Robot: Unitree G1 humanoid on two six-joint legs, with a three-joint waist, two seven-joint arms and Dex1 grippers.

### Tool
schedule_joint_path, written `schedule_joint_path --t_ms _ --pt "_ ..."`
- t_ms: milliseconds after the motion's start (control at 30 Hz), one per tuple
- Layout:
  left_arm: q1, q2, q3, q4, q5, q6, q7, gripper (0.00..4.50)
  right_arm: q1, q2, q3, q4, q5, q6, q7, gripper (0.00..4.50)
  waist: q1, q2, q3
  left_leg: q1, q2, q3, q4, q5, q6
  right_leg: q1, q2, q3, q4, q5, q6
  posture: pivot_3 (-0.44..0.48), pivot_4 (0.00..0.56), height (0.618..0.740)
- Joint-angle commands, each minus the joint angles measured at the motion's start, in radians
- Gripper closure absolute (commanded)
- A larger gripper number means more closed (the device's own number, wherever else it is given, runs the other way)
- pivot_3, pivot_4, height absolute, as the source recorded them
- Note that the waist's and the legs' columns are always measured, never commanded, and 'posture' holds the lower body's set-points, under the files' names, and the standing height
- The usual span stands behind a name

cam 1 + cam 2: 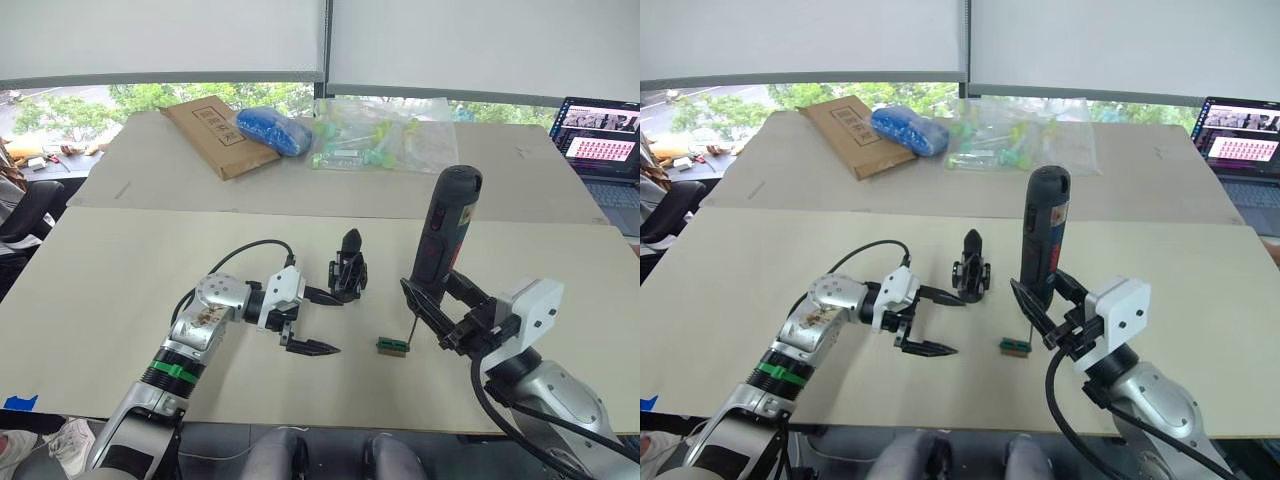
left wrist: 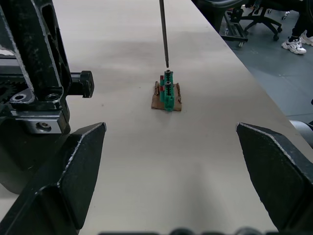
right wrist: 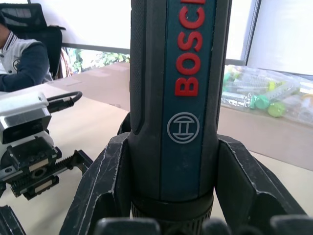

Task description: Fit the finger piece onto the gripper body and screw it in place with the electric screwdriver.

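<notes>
Right claw [image 1: 440, 310] grasps the electric screwdriver [image 1: 440, 235] upright. Left claw [image 1: 315, 322], released, sits just beside the gripper body [image 1: 348, 268] on the bench [image 1: 120, 270].

Electric screwdriver [image 3: 178, 98] bore red "BOSCH" lettering, last letter cut off, above white circled emblem; print on brown envelope [image 1: 212, 133] was unreadable
</notes>
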Motion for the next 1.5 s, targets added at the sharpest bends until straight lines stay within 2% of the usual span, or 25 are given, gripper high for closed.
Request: schedule_joint_path --t_ms 33,300,767,1067,1500 --pt "-0.020 -0.002 0.000 -0.014 0.002 -0.021 -0.002 0.00 0.004 0.004 -0.011 -0.038 -0.006 -0.050 0.010 2.55 0.000 0.000 0.000 0.000 0.000 0.000 0.000 0.000 0.000 0.000 0.000 0.000 0.000 0.000 0.000 0.000 0.150 0.740" --pt "-0.014 0.000 0.000 -0.021 0.000 -0.020 0.001 0.00 0.026 0.014 -0.014 -0.034 -0.022 -0.079 0.039 2.55 0.000 0.000 0.000 0.000 0.000 0.000 0.000 0.000 0.000 0.000 0.000 0.000 0.000 0.000 0.000 0.000 0.150 0.740" --pt "-0.010 -0.001 -0.001 -0.019 -0.002 -0.019 0.004 0.00 -0.079 -0.008 -0.004 -0.149 0.040 0.079 -0.077 2.55 0.000 0.000 0.000 0.000 0.000 0.000 0.000 0.000 0.000 0.000 0.000 0.000 0.000 0.000 0.000 0.000 0.150 0.740" --pt "-0.013 -0.001 -0.003 -0.016 0.001 -0.024 0.004 0.00 -0.006 0.004 -0.009 -0.069 -0.001 -0.003 -0.010 2.55 -0.001 0.000 0.000 0.000 0.000 0.000 0.000 0.000 0.000 0.000 0.000 0.000 0.000 0.000 0.000 0.000 0.150 0.740" --pt "-0.017 -0.003 -0.001 -0.011 0.000 -0.022 0.006 0.00 -0.028 0.019 -0.016 -0.063 0.003 -0.012 -0.008 2.55 0.000 0.000 0.000 0.000 0.000 0.000 0.000 0.000 0.000 0.000 0.000 0.000 0.000 0.000 0.000 0.000 0.150 0.740"
